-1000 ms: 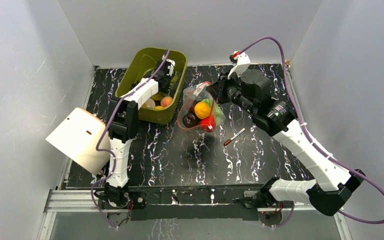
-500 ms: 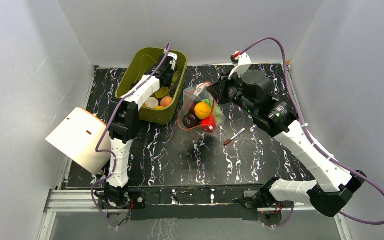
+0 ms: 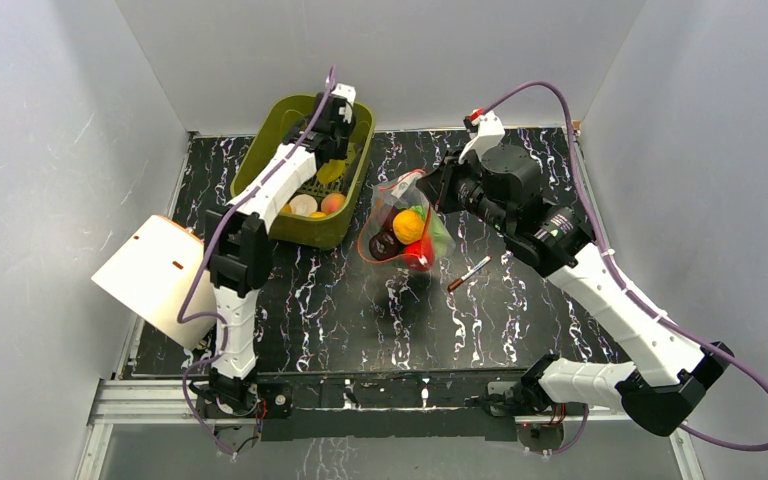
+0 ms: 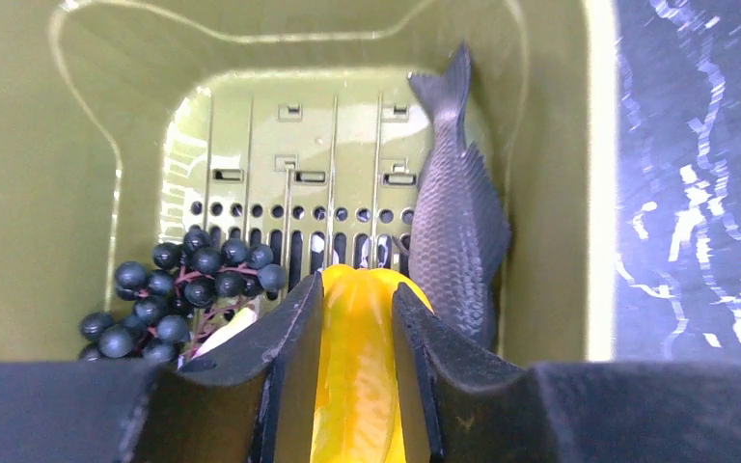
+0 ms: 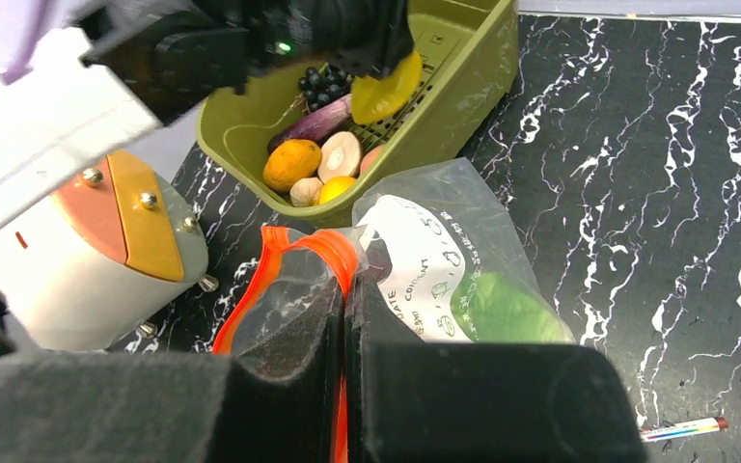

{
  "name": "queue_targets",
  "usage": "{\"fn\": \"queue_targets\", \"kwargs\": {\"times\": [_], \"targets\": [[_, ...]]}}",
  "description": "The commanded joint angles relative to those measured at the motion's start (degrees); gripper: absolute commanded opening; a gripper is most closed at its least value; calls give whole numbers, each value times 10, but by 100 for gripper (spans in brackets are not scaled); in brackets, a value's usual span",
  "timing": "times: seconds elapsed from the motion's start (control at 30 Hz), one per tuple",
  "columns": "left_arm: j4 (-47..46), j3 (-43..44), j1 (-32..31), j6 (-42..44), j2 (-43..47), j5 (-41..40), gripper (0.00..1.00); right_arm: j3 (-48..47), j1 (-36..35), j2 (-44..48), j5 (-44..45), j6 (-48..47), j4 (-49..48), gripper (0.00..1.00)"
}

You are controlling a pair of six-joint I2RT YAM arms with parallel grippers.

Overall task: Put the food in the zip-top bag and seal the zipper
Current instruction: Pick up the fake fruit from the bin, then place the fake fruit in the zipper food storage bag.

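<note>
My left gripper hangs over the far end of the olive-green bin, shut on a yellow food piece that fills the gap between its fingers. My right gripper is shut on the red-orange zipper at the mouth of the clear zip-top bag and holds that mouth raised and open. Inside the bag lie an orange piece, a dark purple ball, a red strawberry and the green cabbage.
The bin still holds a dark grey fish, a cluster of black berries, an orange fruit and a mushroom. A red-and-white pen lies right of the bag. A white-and-orange device sits at the table's left edge.
My left gripper has risen and moved toward the bin's far end, carrying the yellow piece. The right gripper and the bag have shifted slightly.
</note>
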State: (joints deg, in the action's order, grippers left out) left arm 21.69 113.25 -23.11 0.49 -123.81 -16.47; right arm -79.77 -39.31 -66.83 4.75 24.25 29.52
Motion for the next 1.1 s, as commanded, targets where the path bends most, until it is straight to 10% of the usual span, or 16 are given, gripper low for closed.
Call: {"fn": "queue_targets", "kwargs": {"times": [0.0,0.73,1.07], "targets": [[8,25,-4,-16,98,16,16,5,2,8,35,18,-57,0],[85,-88,-4,-95,340,283,15,60,2,-113,48,154,-193,0],[-29,-271,-4,-235,482,386,14,47,2,-127,-9,194,-203,0]]}}
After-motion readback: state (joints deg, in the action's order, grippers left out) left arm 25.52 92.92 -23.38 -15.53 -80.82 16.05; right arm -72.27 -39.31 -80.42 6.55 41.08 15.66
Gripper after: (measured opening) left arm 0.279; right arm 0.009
